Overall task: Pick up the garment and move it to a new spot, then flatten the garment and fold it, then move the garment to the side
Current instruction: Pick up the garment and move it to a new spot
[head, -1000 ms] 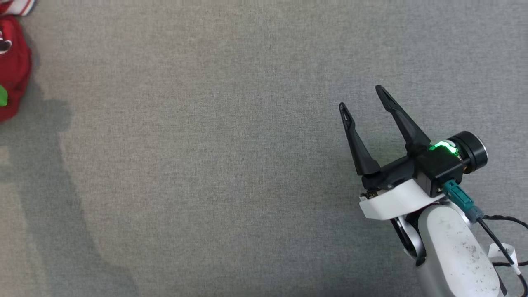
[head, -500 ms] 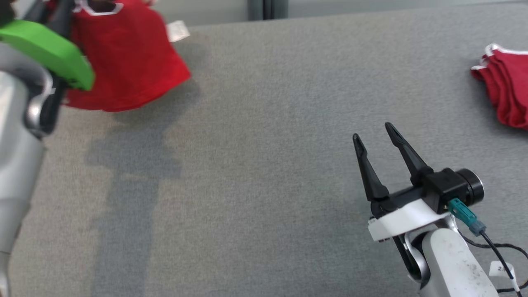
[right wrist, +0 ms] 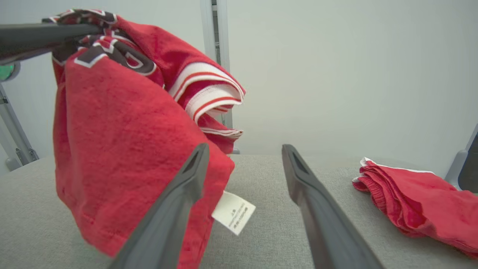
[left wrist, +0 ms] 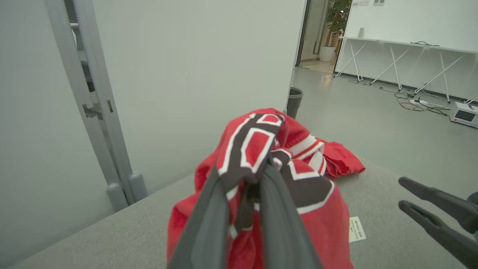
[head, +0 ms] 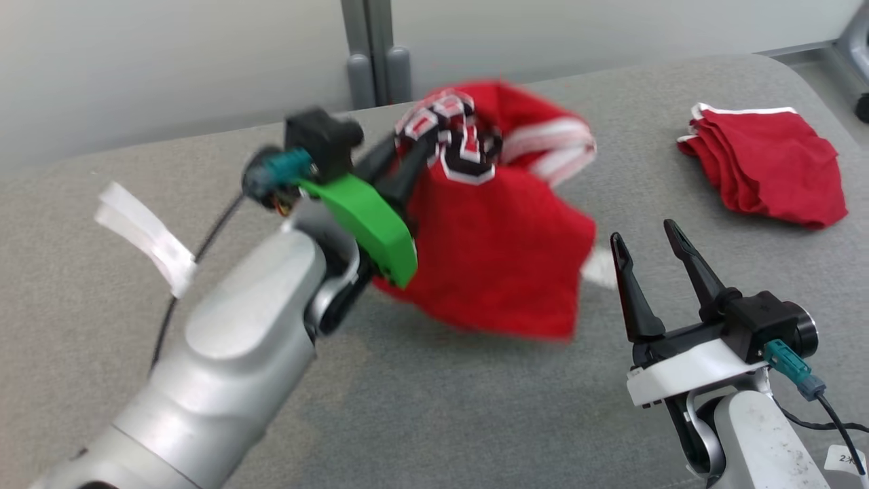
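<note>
Red garment point(head: 502, 272) up in the air, bunched, hanging from a pinch at its black-and-white lettering, over the middle of the grey table point(head: 421, 421). Striped sleeve flops out behind, white care label point(right wrist: 233, 213) dangles off the low edge; can't tell if the hem brushes the surface. Left gripper point(left wrist: 257, 179) has its jaws clamped tight on that wad of fabric, and that's the worry: small bite on a thick fold, so a quick swing or sudden stop could, imo, let it slide out. Right gripper point(head: 641, 231) sits low at front right, jaws spread wide, nothing in them, tips just beside the hanging cloth, so a swaying hem could snag on a finger. Further right, a folded red pile point(head: 767, 170); drop too near & the two could tangle, w/ flattening made harder
</note>
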`<state>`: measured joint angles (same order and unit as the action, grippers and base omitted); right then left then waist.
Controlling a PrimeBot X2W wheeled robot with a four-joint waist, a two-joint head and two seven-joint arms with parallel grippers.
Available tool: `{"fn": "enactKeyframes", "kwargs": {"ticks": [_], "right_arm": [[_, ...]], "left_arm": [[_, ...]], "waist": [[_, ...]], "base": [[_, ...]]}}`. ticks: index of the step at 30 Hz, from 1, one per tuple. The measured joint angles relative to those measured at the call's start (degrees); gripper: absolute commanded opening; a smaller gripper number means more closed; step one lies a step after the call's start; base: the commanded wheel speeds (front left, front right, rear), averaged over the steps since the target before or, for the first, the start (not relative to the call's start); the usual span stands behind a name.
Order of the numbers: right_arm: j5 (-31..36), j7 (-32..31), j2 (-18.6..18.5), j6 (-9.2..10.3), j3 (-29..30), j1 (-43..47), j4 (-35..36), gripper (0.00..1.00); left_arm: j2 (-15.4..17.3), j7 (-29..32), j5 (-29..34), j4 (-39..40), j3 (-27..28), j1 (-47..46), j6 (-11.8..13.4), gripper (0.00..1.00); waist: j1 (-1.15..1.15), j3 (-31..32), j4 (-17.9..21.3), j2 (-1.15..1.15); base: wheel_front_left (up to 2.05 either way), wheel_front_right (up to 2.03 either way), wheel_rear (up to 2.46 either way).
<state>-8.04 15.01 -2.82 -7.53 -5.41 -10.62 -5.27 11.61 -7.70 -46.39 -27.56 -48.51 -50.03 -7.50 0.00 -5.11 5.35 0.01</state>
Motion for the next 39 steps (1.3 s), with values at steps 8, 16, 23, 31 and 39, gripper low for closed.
{"fn": "enactKeyframes", "kwargs": {"ticks": [8,16,23,31,39], "right_arm": [[-0.7,0.0,0.0,0.0,-0.4,-0.2,0.0,1.0],[-0.7,0.0,0.0,0.0,-0.1,-1.0,-0.7,1.0],[0.2,0.0,0.0,0.0,0.5,-1.7,-2.2,1.0],[1.2,0.0,0.0,0.0,2.0,-0.7,-3.8,1.0],[2.1,0.0,0.0,0.0,3.5,1.5,-5.3,1.0]], "left_arm": [[-0.7,-3.7,0.3,-16.7,-2.6,4.4,0.8,0.0],[-1.9,-7.0,0.8,-26.7,-0.6,4.2,1.0,1.0],[-2.2,-7.3,3.0,-24.2,5.5,5.7,1.0,1.0],[-2.2,-7.3,11.8,-10.2,16.4,16.8,2.0,1.0],[-3.5,-7.4,18.3,3.9,28.2,30.9,4.0,1.0]], "waist": [[0.0,-3.3,2.6,0.0],[0.0,-7.1,3.4,0.0],[0.0,-7.0,2.1,-0.01],[0.0,-3.7,0.3,0.0],[0.0,0.7,-1.8,-0.01]], "base": [[0.0,0.0,0.0],[0.0,0.0,0.0],[0.0,0.0,0.0],[0.0,0.0,0.0],[0.0,0.0,0.0]]}}
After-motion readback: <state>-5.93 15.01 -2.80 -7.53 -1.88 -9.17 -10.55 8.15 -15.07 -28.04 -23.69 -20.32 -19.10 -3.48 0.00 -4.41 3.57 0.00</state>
